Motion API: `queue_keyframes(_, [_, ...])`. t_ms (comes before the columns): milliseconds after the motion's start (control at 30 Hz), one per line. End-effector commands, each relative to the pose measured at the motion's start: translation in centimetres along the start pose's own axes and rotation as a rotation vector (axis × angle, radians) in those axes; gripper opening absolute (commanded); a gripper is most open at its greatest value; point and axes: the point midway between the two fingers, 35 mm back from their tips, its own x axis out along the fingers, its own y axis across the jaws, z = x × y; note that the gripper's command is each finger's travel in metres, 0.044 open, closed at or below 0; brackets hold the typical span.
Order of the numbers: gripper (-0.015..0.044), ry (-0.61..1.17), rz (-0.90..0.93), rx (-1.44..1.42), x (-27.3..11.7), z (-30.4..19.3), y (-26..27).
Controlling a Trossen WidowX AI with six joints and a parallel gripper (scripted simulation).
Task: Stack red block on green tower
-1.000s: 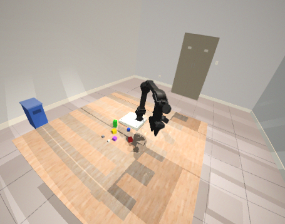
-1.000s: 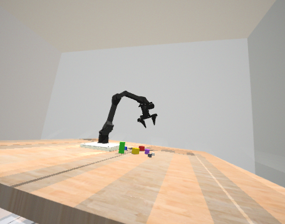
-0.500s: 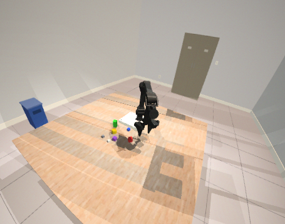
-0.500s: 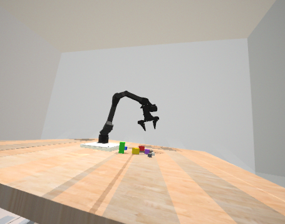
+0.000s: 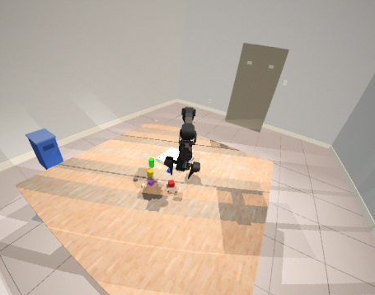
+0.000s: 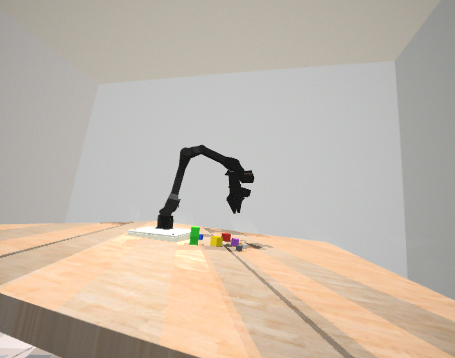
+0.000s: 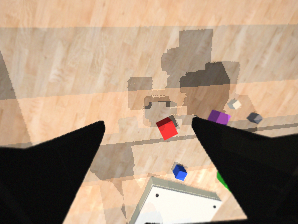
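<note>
A: Red block [image 7: 167,129] on the tabletop [image 7: 70,65], framed between the two fingers in the wrist view. Small cube, flat faces, hard edges. Probably stiff and light; no give expected under a pinch. Smooth sides, so likely a bit slippery.

B: Best hold?

A: Two opposite side faces, about mid-height, pads square to them. Sits turned a little against the finger line here, so a wrist twist looks needed before closing. A corner grip would likely skew it.

B: Gripper [image 6: 235,207] state?

A: Spread nearly to full width, holding nothing. Hangs well above the blocks, pointing down.

B: Tower?

A: Green tower [image 6: 194,235], upright, taller than wide, near the white base plate [image 6: 154,232]. Well apart from red. Narrow footprint, so probably tips at a sideways nudge; set red down gently, centred.

B: Count?

A: One red block. One green tower. One yellow block [image 6: 216,241], one purple [image 6: 234,242], one blue [image 7: 179,172], all small. One dark grey bit [image 7: 254,117] and one pale bit [image 7: 234,104], smaller again. Possibly another small piece just beside red; too blurred to tell. One blue bin [image 5: 44,147] on the floor, off the tabletop.
</note>
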Motion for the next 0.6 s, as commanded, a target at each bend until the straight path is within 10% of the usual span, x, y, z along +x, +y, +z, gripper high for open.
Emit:
queue_keyframes(0, [0.0440, 0.039, 0.004, 0.223, 0.8, -1.0, -1.1])
queue_keyframes(567, [0.0440, 0.172, -0.040, 1.137, 3.1, -5.0, -4.9])
